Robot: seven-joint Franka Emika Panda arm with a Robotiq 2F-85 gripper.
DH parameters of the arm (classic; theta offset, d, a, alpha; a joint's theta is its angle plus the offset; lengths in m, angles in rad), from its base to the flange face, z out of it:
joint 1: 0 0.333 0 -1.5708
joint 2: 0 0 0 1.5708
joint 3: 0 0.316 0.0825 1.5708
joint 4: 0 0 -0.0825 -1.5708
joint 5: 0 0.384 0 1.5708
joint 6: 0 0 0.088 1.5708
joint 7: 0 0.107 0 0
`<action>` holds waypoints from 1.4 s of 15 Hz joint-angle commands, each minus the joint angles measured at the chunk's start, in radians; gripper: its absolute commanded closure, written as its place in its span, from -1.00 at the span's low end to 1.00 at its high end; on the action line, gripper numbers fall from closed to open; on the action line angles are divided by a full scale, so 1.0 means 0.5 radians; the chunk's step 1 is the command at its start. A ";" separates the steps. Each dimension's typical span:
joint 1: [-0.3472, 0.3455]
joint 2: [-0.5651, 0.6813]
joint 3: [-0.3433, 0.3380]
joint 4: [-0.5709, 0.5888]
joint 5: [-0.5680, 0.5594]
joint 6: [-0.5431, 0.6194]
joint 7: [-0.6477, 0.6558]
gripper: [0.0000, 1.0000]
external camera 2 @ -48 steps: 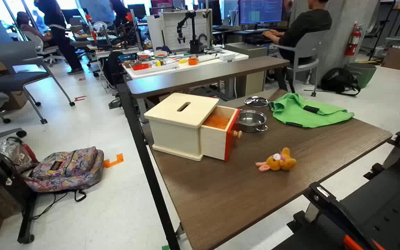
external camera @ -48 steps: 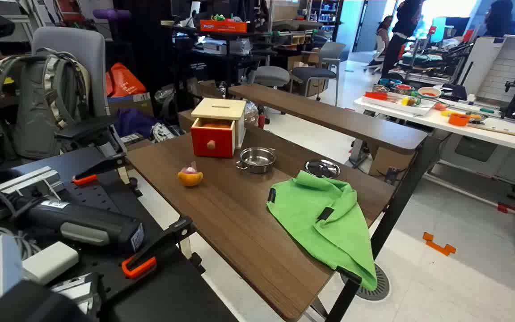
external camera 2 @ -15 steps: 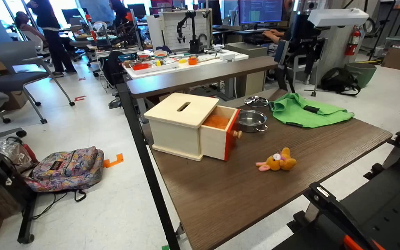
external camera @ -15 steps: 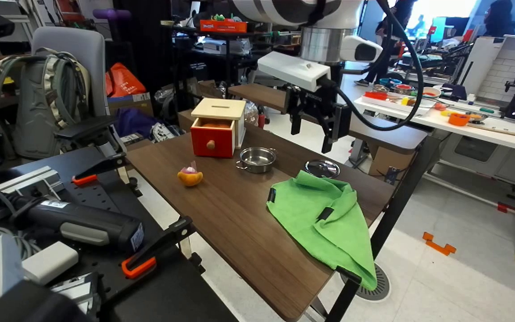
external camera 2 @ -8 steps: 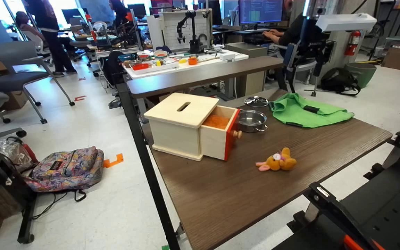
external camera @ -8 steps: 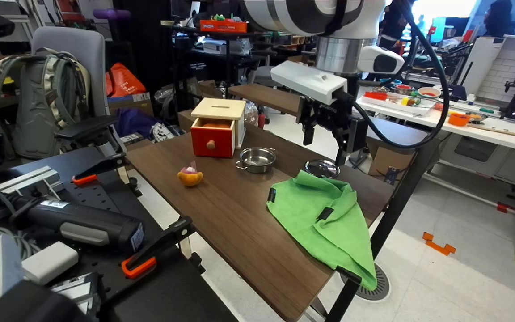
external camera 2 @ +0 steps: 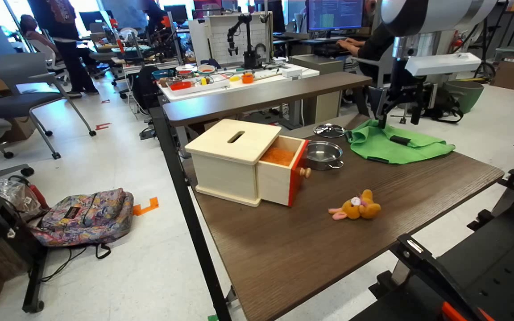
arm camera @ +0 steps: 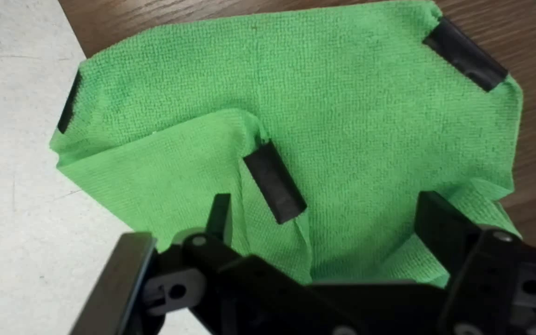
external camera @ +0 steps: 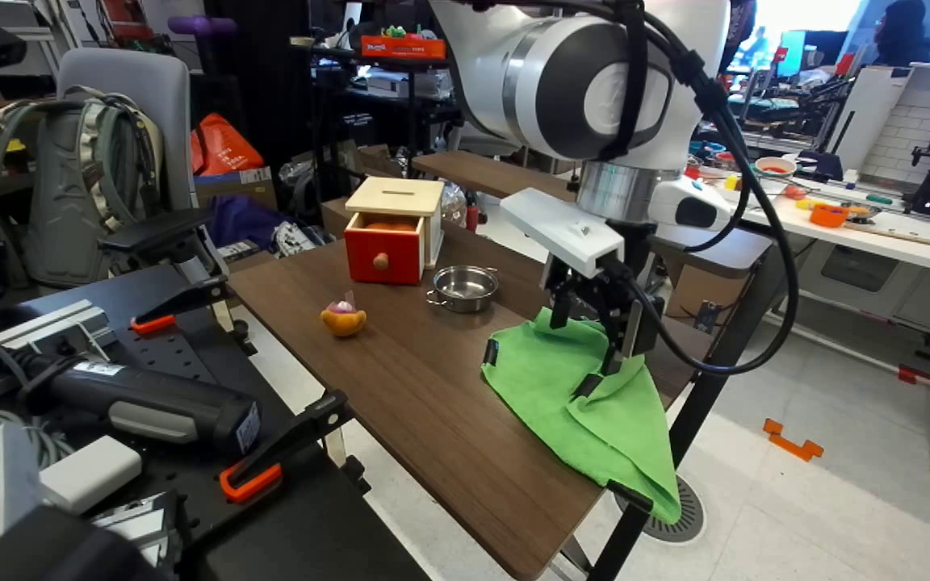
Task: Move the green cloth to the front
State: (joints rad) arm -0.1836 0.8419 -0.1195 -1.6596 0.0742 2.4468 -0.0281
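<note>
Where open, drawer [external camera 2: 275, 183] (orange inside).

Overexposed windows [external camera: 824, 14] behind, bluish glare on the shelf [external camera 2: 257, 99], dark hand [arm camera: 327, 214] blurry in wrist view.

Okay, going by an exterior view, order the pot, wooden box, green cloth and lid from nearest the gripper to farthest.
From the gripper, in an exterior view:
1. The green cloth, right below it.
2. The lid, picture left, beside the cloth.
3. The pot, also left, nearer the camera than the lid.
4. The wooden box, farthest left.
</note>
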 commanded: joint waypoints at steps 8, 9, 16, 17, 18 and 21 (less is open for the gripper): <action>-0.009 0.186 0.010 0.162 -0.071 -0.074 0.024 -1.00; -0.009 0.186 0.009 0.166 -0.072 -0.075 0.024 -1.00; 0.018 0.242 0.007 0.194 -0.062 0.138 0.100 -1.00; 0.022 0.257 0.009 0.195 -0.069 0.182 0.097 -1.00; 0.021 0.275 0.017 0.190 -0.068 0.242 0.087 -1.00; 0.030 0.331 0.018 0.202 -0.077 0.297 0.083 -1.00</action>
State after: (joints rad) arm -0.1735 0.9705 -0.1113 -1.5801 0.0438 2.5603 0.0051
